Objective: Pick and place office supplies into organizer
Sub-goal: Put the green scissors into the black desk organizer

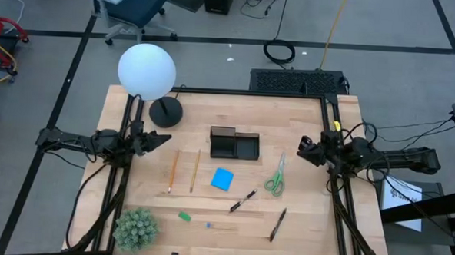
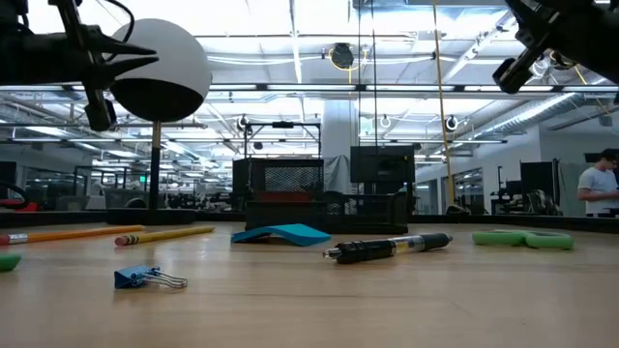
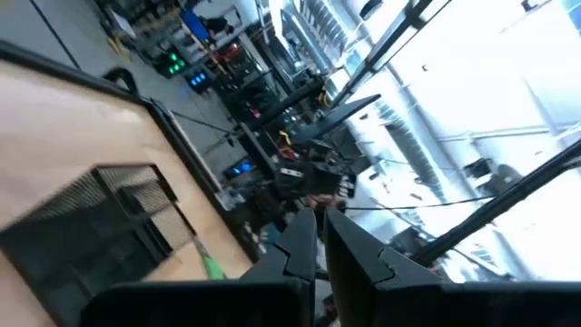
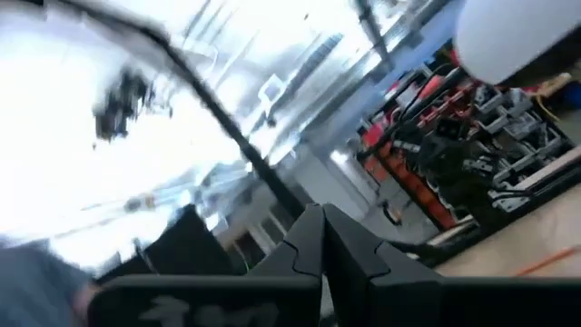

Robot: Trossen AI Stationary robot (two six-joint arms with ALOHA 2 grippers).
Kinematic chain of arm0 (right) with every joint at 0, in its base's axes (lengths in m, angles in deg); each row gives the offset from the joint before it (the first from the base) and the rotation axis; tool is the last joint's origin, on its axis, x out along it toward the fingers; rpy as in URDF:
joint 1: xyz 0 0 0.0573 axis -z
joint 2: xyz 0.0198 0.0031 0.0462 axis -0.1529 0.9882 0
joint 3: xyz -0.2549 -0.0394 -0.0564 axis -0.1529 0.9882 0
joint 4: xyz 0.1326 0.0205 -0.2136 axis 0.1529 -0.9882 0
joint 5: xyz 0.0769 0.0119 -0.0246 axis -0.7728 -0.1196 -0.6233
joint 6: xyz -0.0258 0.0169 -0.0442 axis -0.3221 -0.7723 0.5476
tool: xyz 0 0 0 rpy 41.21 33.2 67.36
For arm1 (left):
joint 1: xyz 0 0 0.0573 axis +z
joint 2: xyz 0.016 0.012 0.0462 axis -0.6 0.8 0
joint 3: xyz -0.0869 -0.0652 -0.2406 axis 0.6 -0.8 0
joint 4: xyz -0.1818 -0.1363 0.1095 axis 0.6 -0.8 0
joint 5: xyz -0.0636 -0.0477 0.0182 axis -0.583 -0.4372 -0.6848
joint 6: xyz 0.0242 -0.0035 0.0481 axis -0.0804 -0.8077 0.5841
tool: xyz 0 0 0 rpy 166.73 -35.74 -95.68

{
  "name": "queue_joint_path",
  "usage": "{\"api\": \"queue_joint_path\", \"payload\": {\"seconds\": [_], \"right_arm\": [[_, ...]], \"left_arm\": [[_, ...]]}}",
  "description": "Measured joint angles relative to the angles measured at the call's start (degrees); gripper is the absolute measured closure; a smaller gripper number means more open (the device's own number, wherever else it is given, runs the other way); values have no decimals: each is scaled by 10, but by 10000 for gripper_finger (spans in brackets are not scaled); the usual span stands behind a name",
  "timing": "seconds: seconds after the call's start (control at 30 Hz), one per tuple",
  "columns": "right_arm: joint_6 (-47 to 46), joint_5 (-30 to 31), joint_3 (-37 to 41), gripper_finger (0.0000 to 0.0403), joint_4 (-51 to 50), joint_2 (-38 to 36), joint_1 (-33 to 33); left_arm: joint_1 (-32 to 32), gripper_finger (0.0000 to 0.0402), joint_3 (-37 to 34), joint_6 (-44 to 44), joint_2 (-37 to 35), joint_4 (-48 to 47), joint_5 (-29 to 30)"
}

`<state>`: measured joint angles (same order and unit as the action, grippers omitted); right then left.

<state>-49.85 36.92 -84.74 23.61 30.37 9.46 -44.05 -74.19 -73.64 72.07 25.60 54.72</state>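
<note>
The black organizer point(image 1: 234, 143) stands mid-table, also in the left wrist view as organizer point(image 3: 91, 218). Nearer lie two orange pencils point(image 1: 173, 170) point(image 1: 196, 170), a blue note pad point(image 1: 222, 179), green-handled scissors point(image 1: 276, 178), two dark pens point(image 1: 243, 200) point(image 1: 278, 223), a green eraser point(image 1: 184, 215) and a tiny blue clip point(image 2: 145, 278), all flat on the wood. My left gripper point(image 1: 165, 138) hovers left of the organizer, shut and empty. My right gripper point(image 1: 302, 150) hovers right of it, above the scissors' far end, shut and empty. Both are raised well above the table in the low view.
A white globe lamp point(image 1: 146, 70) on a round black base point(image 1: 165, 111) stands at the far left. A fuzzy green plant ball point(image 1: 136, 227) sits at the near left corner. Bare wood lies around the supplies. A person point(image 2: 598, 188) stands far off in the room.
</note>
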Motion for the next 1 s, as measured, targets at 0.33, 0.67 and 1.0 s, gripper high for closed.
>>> {"api": "queue_joint_path", "payload": {"seconds": [0.33,0.67,1.0], "right_arm": [[-55,38,0,403,-5,0,0],[-120,70,0,403,-5,0,0],[-127,186,0,403,-3,0,0]], "left_arm": [[0,380,0,-99,0,0,4],[0,380,0,-167,0,1,-2],[0,380,0,-123,0,20,-45]]}}
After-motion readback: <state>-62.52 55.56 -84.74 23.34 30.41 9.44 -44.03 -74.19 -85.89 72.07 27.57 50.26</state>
